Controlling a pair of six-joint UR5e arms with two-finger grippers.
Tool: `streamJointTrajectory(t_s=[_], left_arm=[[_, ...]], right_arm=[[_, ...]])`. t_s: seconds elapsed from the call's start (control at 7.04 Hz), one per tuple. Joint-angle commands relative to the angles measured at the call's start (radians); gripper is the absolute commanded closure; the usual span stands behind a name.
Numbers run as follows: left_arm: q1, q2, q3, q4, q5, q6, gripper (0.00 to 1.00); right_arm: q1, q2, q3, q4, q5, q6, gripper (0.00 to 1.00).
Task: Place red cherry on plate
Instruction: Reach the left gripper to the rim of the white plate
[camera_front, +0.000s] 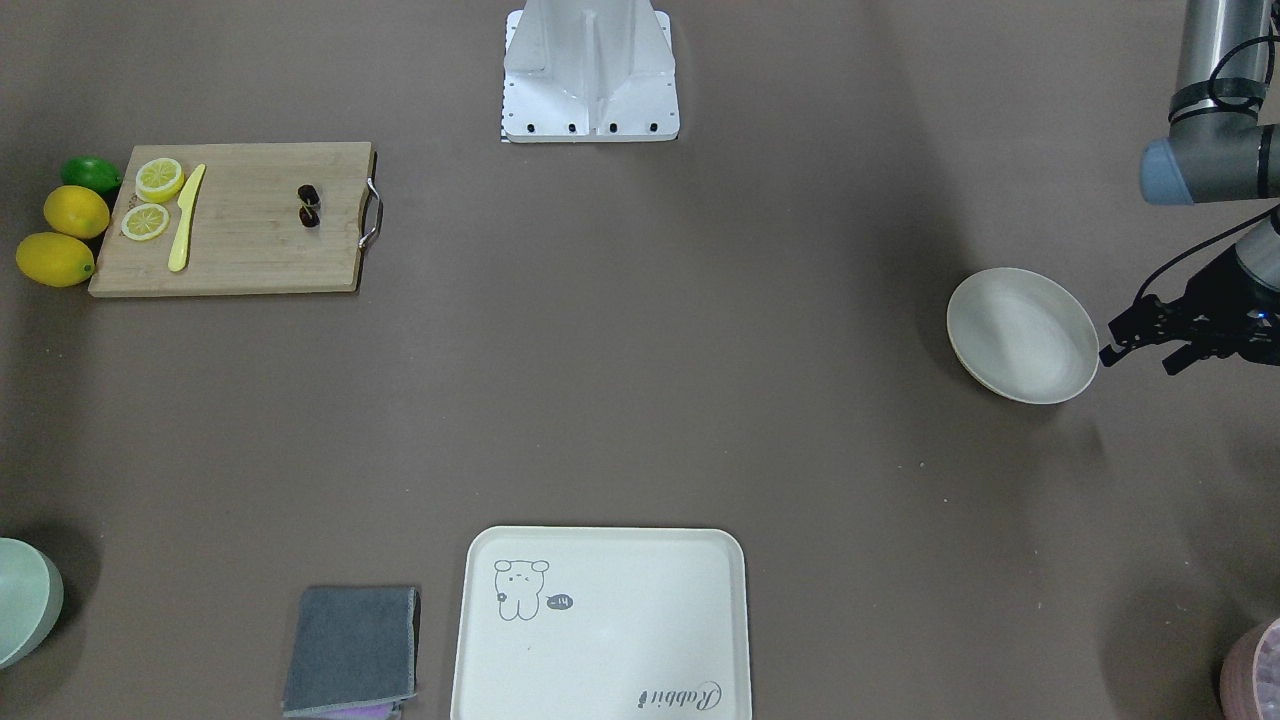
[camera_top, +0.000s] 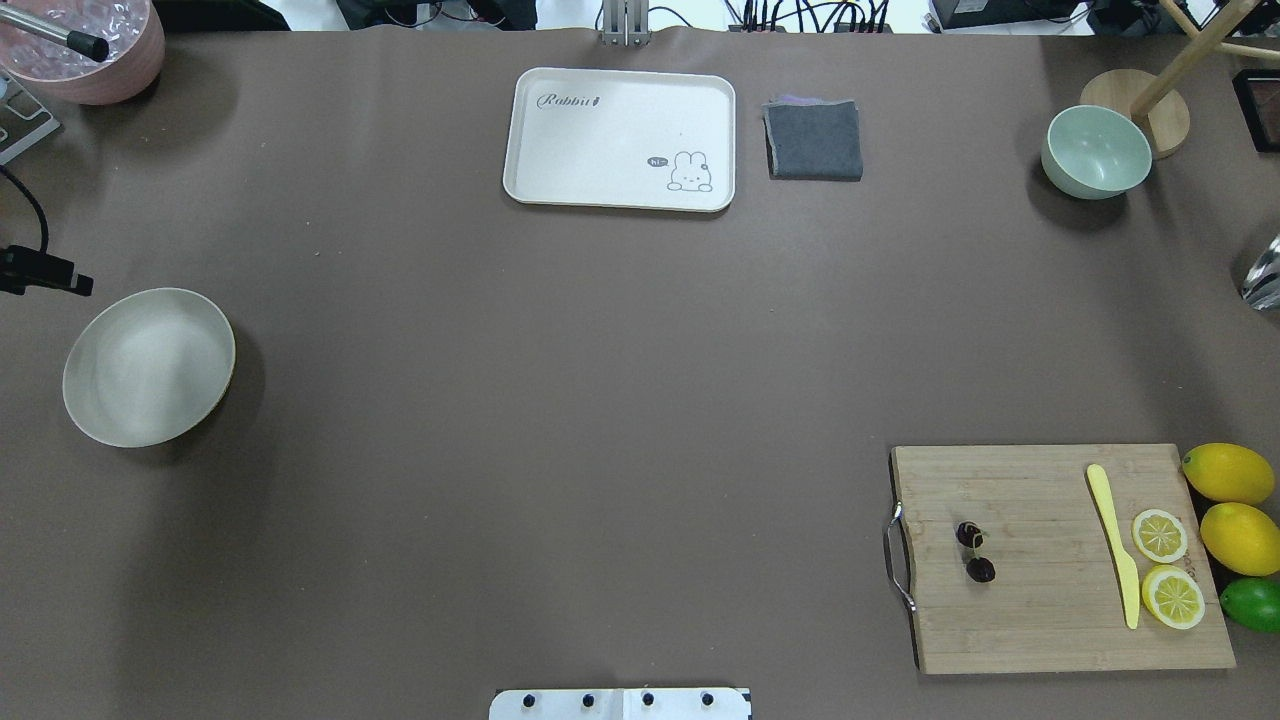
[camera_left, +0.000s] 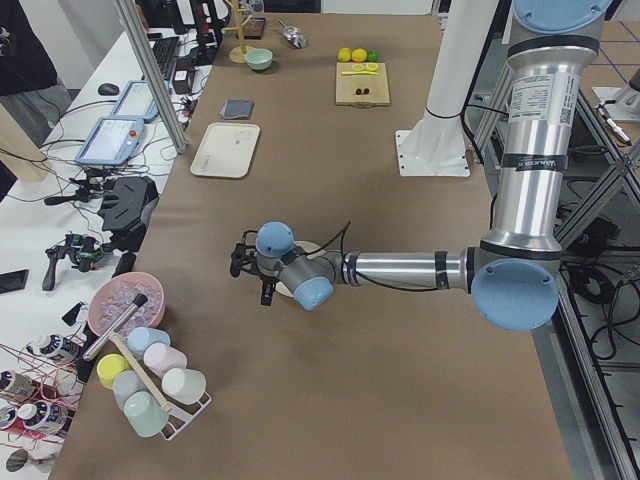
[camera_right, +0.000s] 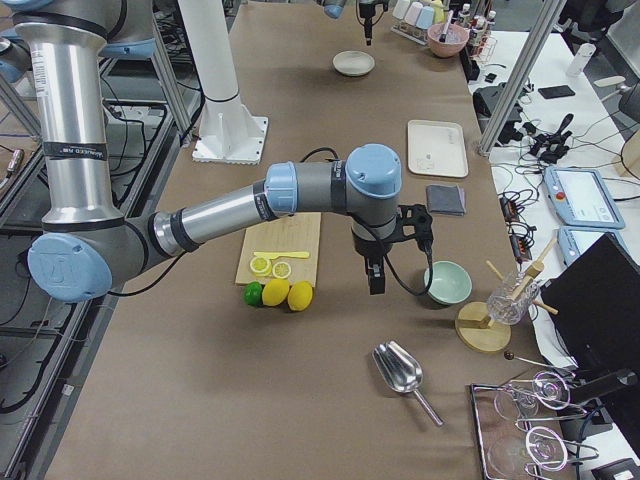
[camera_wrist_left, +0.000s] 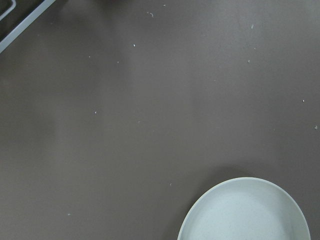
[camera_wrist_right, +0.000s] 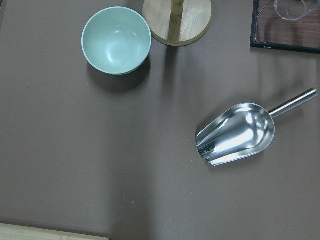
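The red cherry (camera_front: 309, 205), a tiny dark pair on a short stem, lies on the wooden cutting board (camera_front: 235, 218) near its metal handle; the overhead view also shows the cherry (camera_top: 975, 552). The plate (camera_front: 1022, 335), round and off-white, sits far across the table, and the plate (camera_top: 148, 366) holds nothing. My left gripper (camera_front: 1137, 358) hovers just beside the plate's outer edge, open, with nothing between its fingers. My right gripper (camera_right: 374, 278) shows only in the exterior right view, hanging between the lemons and the green bowl, and it is open.
Lemon slices (camera_top: 1160, 535) and a yellow knife (camera_top: 1115, 545) share the board, with lemons (camera_top: 1228, 472) and a lime (camera_top: 1252, 603) beside it. A cream tray (camera_top: 620, 138), grey cloth (camera_top: 814, 140), pale green bowl (camera_top: 1096, 152), metal scoop (camera_wrist_right: 237, 134) and pink bowl (camera_top: 85, 50) ring the table.
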Motion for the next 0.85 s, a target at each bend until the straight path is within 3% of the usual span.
streamJointTrajectory(t_s=[0.0, 0.71], left_arm=[[0.031, 0.062, 0.006, -0.113, 0.006, -0.037, 0.04], [0.097, 0.102, 0.015, -0.208, 0.044, -0.094, 0.08]], right_arm=[[0.0, 0.0, 0.002, 0.0, 0.003, 0.0, 0.0], [0.005, -0.003, 0.007, 0.0, 0.003, -0.001, 0.0]])
